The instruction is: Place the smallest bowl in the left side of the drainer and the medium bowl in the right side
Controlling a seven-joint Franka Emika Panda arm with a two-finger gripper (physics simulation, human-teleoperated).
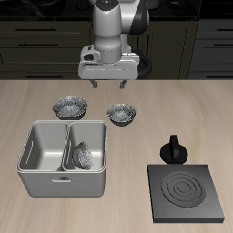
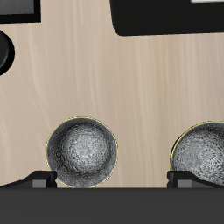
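Your gripper (image 1: 110, 85) wide open above the table, holding nothing, small bowl (image 1: 123, 114) and bigger bowl (image 1: 69, 108) below, another bowl (image 1: 83, 156) tilted inside the drainer (image 1: 41, 179).

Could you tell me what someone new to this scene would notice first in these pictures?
Probably the light grey drainer near the table's front edge, with one speckled bowl already tilted inside the compartment nearer the black stove plate. Two more speckled bowls sit on the table behind it, one farther from the stove and one closer to it. The gripper hangs above them, holding nothing.
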